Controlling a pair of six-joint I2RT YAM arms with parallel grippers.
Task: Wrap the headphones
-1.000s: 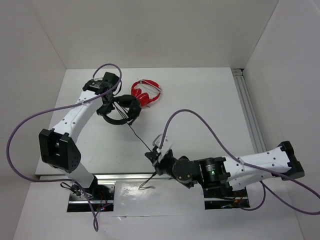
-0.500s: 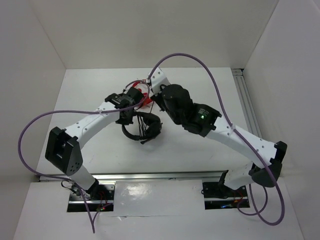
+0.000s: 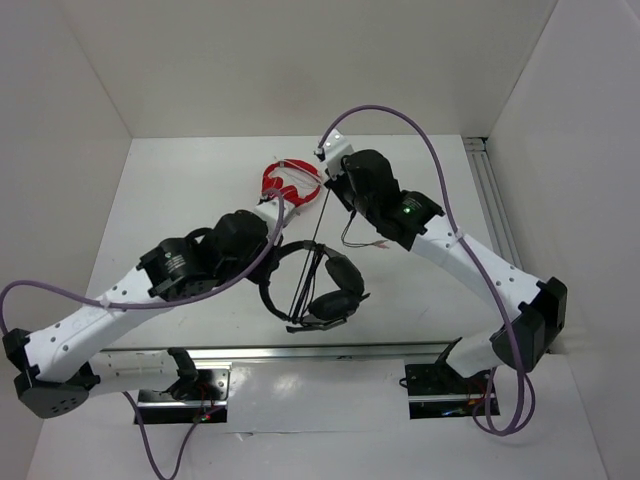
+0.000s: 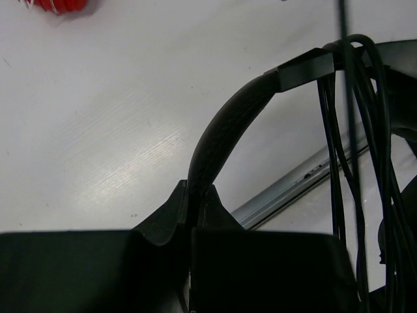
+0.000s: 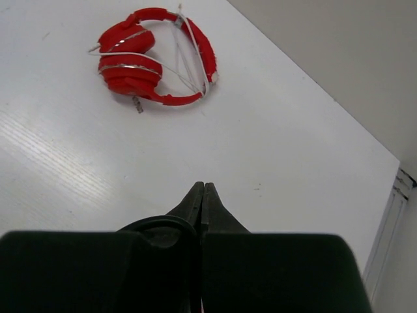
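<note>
The black headphones (image 3: 318,285) hang near the table's middle front, with the cable wound in several strands across the headband. My left gripper (image 3: 274,243) is shut on the headband; the left wrist view shows the fingertips (image 4: 207,199) pinching the headband (image 4: 225,127) and the cable strands (image 4: 339,150) on the right. My right gripper (image 3: 328,192) is shut on the cable (image 3: 310,258), which runs taut from the headphones up to it. A loose cable end (image 3: 362,238) dangles below it. The right wrist view shows the shut gripper (image 5: 204,187) with a cable loop (image 5: 156,223) beside it.
Smaller red headphones (image 3: 292,183) lie at the back of the table, just left of my right gripper; they also show in the right wrist view (image 5: 153,55). A metal rail (image 3: 500,230) runs along the right edge. White walls enclose the table.
The left gripper has carried the headphones nearer and to the right. The right gripper, which was at the table's front a second ago, now holds the cable taut at the back.
</note>
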